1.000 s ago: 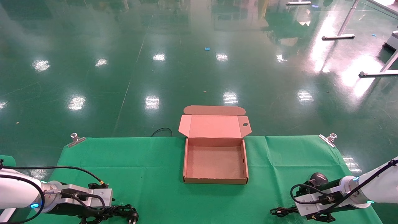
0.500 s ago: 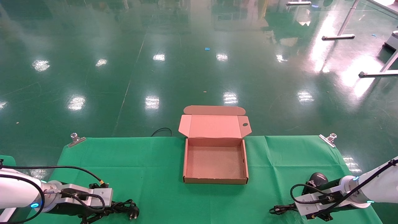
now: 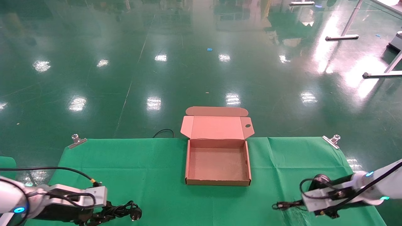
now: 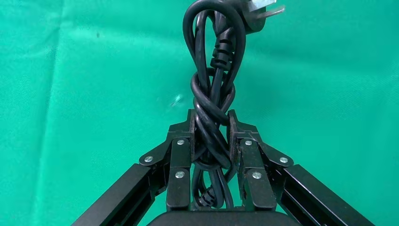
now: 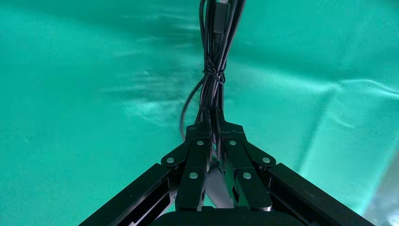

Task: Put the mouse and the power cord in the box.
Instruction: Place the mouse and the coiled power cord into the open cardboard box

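At the tabletop's (image 3: 150, 163) near edge, the left tool (image 4: 210, 136) clamps the bundled power cord (image 4: 212, 89) mid-coil, plug leading, likely for a clean carry. The right tool (image 5: 211, 136) pinches the cable of the mouse (image 3: 320, 178). Farther off, the box (image 3: 186, 163) lies open, empty. No legible writing.

Green-clothed table (image 3: 150, 163) bearing open box (image 3: 217, 181)
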You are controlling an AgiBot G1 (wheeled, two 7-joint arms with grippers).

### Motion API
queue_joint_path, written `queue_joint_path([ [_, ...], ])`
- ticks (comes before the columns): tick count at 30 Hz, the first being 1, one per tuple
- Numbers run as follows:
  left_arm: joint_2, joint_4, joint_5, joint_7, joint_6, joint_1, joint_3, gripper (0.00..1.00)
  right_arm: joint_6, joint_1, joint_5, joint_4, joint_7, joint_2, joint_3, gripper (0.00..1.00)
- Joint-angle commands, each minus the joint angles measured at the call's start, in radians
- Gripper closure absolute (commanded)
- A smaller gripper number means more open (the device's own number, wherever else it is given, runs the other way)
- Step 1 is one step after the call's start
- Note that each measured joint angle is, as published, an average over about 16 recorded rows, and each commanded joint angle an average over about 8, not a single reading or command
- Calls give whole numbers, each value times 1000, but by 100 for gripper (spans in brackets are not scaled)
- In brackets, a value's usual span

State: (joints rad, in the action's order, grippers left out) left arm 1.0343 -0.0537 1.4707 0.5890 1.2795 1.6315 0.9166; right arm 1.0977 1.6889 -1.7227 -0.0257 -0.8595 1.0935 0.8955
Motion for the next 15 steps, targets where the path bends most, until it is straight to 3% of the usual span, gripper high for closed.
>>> queue_joint_path([
  [1, -23, -11, -21, -9, 54, 8, -15, 100, 23, 19, 7, -5, -6, -16, -5, 100],
  [8, -72, -120, -120, -85, 246, 109, -90, 100, 125, 122, 46, -59, -10, -100, -32, 100],
  [15, -32, -237, -181, -136, 306, 254, -157, 100, 259, 219, 77, -163, 17, -148, -52, 100],
])
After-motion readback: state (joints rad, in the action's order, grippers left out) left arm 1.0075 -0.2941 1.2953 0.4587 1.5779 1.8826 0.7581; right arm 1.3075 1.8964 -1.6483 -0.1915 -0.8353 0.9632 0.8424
